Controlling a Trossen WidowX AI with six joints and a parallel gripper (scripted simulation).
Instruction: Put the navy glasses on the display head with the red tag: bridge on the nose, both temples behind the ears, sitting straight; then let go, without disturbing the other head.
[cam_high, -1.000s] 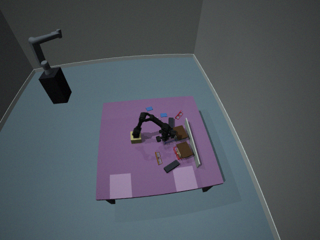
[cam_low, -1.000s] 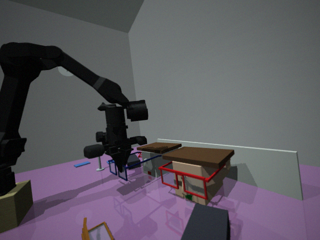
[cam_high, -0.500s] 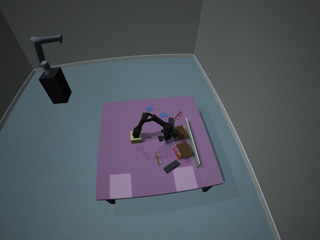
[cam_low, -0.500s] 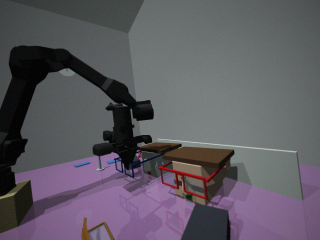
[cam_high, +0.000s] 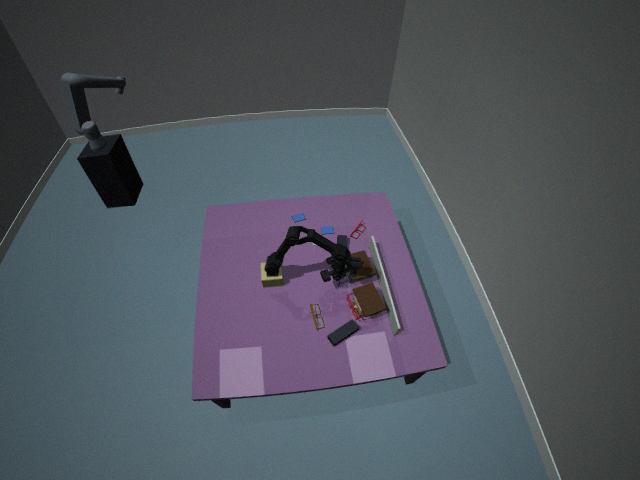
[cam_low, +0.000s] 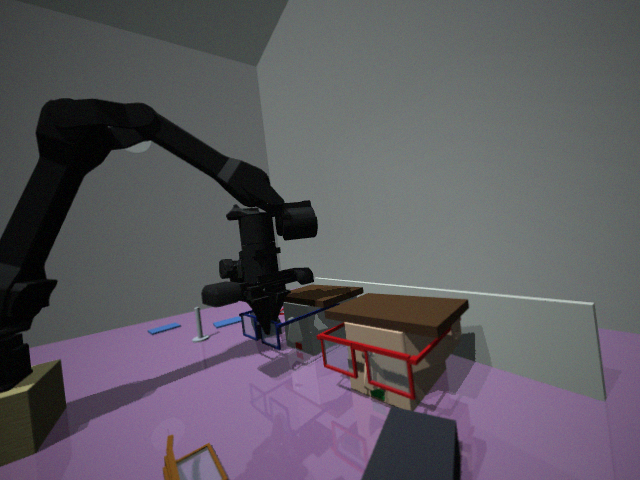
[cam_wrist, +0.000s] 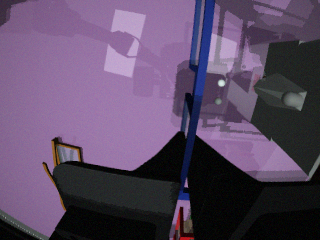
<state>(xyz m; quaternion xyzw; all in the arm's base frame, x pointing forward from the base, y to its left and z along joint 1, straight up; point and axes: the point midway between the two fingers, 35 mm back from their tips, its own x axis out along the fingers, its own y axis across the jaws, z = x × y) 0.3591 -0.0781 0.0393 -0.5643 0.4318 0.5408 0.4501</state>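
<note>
The carry-in step is in hand: the gripper (cam_low: 266, 324) is clenched on the front of the navy glasses (cam_low: 262, 330), which hang just under it, above the worktop (cam_low: 155, 382). The head with the red tag (cam_low: 305, 330) stands just beyond the gripper, and the temples already reach toward it. Next the glasses likely need sliding forward, level, onto the nose. They look thin-framed, with clear lenses.

Arm (cam_low: 170, 139) reaching forward; gripper (cam_low: 267, 321) pointing down, clamped on something.
</note>
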